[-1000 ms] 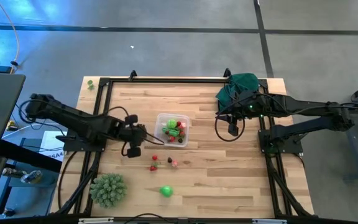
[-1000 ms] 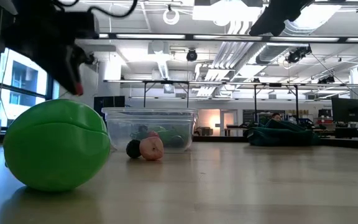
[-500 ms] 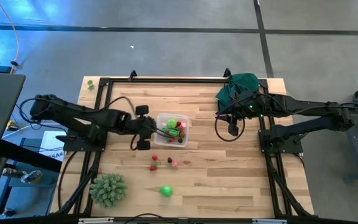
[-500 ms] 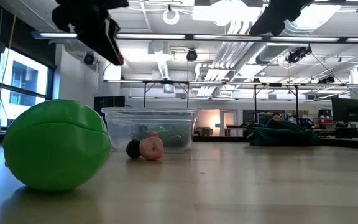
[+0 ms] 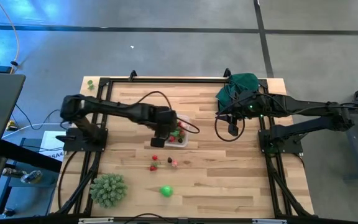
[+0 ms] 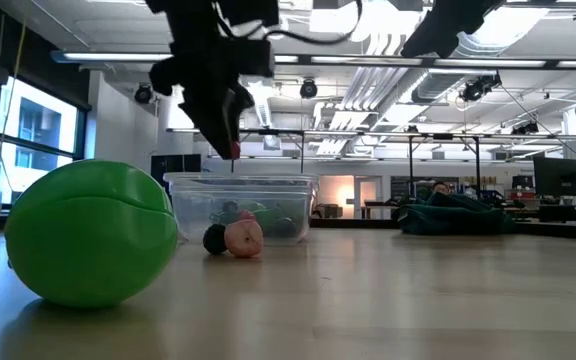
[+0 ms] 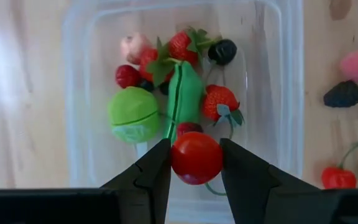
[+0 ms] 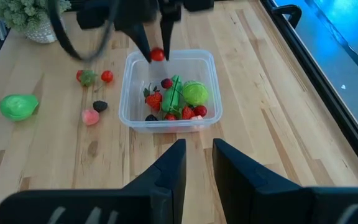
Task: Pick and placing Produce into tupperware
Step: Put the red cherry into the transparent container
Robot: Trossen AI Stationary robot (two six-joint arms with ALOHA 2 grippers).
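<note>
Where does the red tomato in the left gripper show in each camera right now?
High view: hidden under the left gripper.
Low view: red tomato above the tupperware.
Left wrist, between the fingers.
Right wrist, above the far wall.
Shared landmark: the tupperware.

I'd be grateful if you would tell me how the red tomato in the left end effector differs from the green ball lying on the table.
The red tomato is small and red; the green ball is larger and bright green. The tomato is pinched in the left end effector above the tupperware; the ball rests on the wooden table, away from the container. Both are rounded and still outside the tupperware.
</note>
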